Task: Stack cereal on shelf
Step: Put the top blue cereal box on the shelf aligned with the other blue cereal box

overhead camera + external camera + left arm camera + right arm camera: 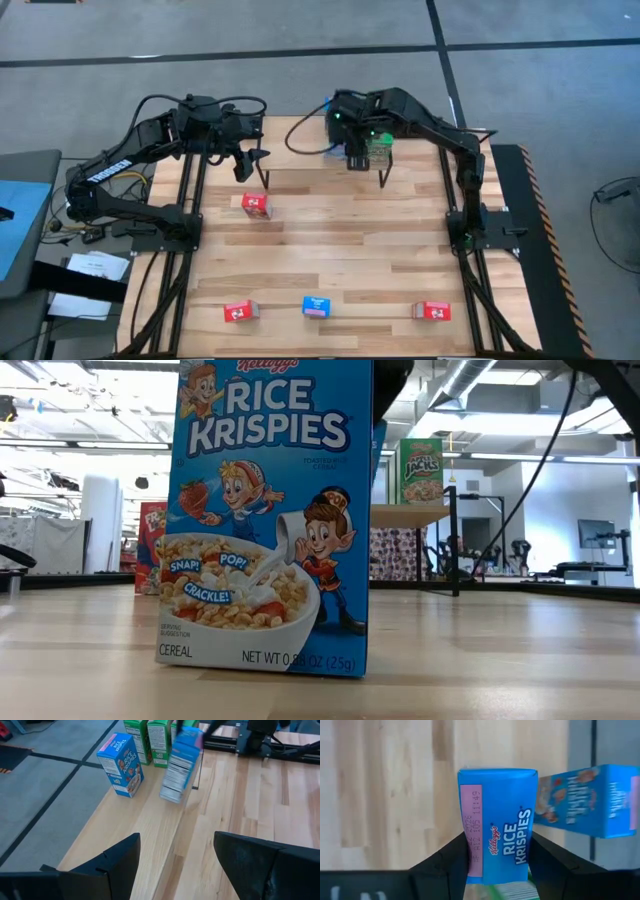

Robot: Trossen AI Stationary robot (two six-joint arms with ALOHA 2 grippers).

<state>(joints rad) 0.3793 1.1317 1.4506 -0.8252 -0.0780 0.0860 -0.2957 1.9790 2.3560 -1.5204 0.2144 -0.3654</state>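
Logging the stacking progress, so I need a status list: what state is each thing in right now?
Left gripper: open, empty, near the shelf.
Right gripper: shut on a blue box, over the shelf.
Other blue box: upright on the shelf.
Green boxes: upright on the shelf.
Four boxes on the table: not yet stacked.

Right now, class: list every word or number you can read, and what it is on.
"RICE KRISPIES", "SNAP! CRACKLE! POP!", "CEREAL", "NET WT": near blue box.
"JACKS": green box on shelf.
"Kellogg's RICE KRISPIES": blue box in right gripper.
"TROSSEN": left arm.
"2026", "A12 105 11:49": date stamp on the held blue box.
Red boxes: mostly unreadable.
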